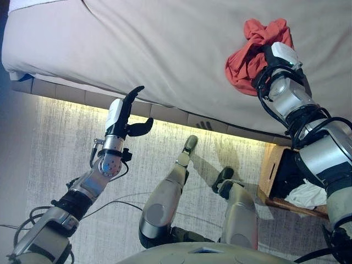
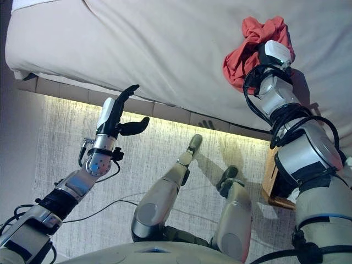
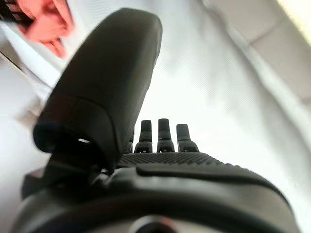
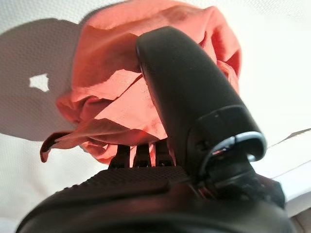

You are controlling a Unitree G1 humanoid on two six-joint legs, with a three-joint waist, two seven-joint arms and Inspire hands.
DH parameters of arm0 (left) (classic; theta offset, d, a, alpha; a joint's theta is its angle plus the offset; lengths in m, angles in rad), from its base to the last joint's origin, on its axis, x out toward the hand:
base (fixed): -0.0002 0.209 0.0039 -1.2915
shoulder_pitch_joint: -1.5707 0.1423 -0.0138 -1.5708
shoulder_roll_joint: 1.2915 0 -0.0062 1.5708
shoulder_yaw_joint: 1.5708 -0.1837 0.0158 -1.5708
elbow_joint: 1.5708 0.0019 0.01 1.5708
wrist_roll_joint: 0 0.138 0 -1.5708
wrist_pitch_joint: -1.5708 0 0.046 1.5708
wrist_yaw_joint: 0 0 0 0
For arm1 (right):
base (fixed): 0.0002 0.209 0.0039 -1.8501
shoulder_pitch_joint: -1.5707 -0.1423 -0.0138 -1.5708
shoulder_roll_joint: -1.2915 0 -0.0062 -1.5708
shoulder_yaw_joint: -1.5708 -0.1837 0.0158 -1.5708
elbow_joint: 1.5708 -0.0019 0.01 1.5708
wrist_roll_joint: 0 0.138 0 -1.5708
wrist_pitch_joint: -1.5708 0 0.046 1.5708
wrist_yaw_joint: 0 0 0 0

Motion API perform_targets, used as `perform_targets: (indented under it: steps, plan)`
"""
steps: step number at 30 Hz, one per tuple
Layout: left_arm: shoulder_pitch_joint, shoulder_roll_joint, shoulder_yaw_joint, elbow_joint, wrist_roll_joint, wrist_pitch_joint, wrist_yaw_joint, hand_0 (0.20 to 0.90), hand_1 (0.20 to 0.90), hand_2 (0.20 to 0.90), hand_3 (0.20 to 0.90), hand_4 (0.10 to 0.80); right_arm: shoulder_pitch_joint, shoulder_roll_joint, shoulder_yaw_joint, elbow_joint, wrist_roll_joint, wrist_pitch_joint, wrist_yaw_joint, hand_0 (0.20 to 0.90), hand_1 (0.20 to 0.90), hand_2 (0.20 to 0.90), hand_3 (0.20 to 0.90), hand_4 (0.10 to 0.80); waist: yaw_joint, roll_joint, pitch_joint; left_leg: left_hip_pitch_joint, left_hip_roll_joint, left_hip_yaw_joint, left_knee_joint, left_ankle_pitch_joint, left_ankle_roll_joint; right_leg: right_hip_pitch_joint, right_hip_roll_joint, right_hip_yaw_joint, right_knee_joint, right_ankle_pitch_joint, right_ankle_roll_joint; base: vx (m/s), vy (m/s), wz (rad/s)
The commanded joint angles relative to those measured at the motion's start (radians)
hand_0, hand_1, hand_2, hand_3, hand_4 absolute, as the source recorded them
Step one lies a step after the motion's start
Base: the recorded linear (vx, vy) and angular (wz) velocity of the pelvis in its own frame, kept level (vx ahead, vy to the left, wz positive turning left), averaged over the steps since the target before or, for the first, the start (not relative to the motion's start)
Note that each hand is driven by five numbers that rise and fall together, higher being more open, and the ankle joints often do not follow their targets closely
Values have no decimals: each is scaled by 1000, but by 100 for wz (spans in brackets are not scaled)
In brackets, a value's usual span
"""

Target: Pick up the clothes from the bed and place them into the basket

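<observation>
A crumpled red garment point(image 1: 247, 60) is on the beige bed point(image 1: 137, 44) at the far right. My right hand point(image 1: 283, 55) is at the garment. In the right wrist view the thumb lies over the red cloth point(image 4: 112, 87) and the fingers point(image 4: 141, 155) are dug into its folds. The bunch still rests on the bed and casts a shadow on the sheet. My left hand point(image 1: 124, 118) is open and empty, with fingers straight and thumb out, and is raised by the bed's near edge. The wooden basket point(image 1: 272, 170) stands on the floor at the right, below my right arm, with a white cloth point(image 1: 308, 195) in it.
The bed's padded base point(image 1: 165, 113) runs across the view, with a lit strip under it. A pale grey rug point(image 1: 55, 148) covers the floor before the bed. The red garment also shows far off in the left wrist view point(image 3: 48, 24).
</observation>
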Motion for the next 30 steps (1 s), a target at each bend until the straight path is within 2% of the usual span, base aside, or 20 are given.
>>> perform_targets:
  steps: [1, 9, 10, 11, 12, 15, 23, 27, 30]
  plan:
    - [-36, 27, 55, -111, 25, -35, 120, 900, 900, 900, 900, 800, -138, -19, 73, 23, -38, 18, -38, 900, 900, 900, 900, 800, 16, 12, -30, -112, -45, 40, 293, -297, 81, -70, 48, -12, 10, 25, -40, 8, 5, 10]
    - [-3, 13, 92, -176, -59, -96, 91, 900, 900, 900, 900, 800, -228, -26, 94, 175, -44, 57, 6, 900, 900, 900, 900, 800, 49, 42, -30, -267, -66, 58, 474, -359, 105, -226, 39, -4, 170, -18, -59, -27, -13, 2]
    - [8, 11, 100, -185, -61, -100, 81, 900, 900, 900, 900, 800, -238, -33, 100, 185, -26, 58, 13, 662, 662, 662, 623, 523, 53, 45, -30, -281, -67, 59, 492, -364, 105, -240, 39, -2, 188, -25, -62, 0, 0, 0]
    - [17, 10, 104, -191, -66, -103, 77, 900, 900, 900, 900, 800, -241, -36, 101, 190, -13, 52, 10, 580, 580, 580, 527, 427, 53, 47, -30, -293, -67, 62, 507, -368, 107, -251, 39, -1, 203, -30, -65, -40, -25, 3]
    - [33, 10, 114, -199, -89, -108, 63, 900, 900, 900, 900, 800, -241, -46, 94, 187, 12, 43, -5, 300, 300, 300, 200, 100, 53, 48, -30, -307, -68, 64, 532, -376, 109, -265, 39, 3, 223, -37, -68, -36, -29, 5]
    - [54, 8, 128, -199, -110, -122, 46, 900, 900, 900, 900, 800, -232, -54, 80, 179, 12, 24, -26, 300, 300, 300, 200, 100, 51, 45, -30, -308, -66, 65, 544, -384, 111, -266, 42, 2, 233, -43, -73, -19, -24, 6]
    - [94, 0, 142, -171, -143, -141, -10, 900, 900, 900, 900, 800, -170, -70, 30, 131, 44, -47, -88, 300, 300, 300, 200, 100, 34, 5, -30, -191, -48, 63, 483, -380, 100, -129, 60, -17, 158, -32, -78, 6, -31, -4]
    - [92, -13, 128, -149, -141, -124, -37, 900, 900, 900, 900, 800, -157, -86, -3, 119, 91, -103, -67, 300, 300, 300, 200, 100, 23, -14, -30, -63, -32, 55, 365, -349, 89, -4, 66, -22, 55, -16, -73, 36, -14, -1]
    - [89, -30, 112, -111, -136, -94, -52, 900, 900, 900, 900, 800, -128, -111, -37, 101, 144, -142, -65, 300, 300, 300, 200, 100, 5, -36, -43, 60, -6, 51, 241, -316, 77, 120, 79, -21, -87, 20, -61, 41, 24, -14]
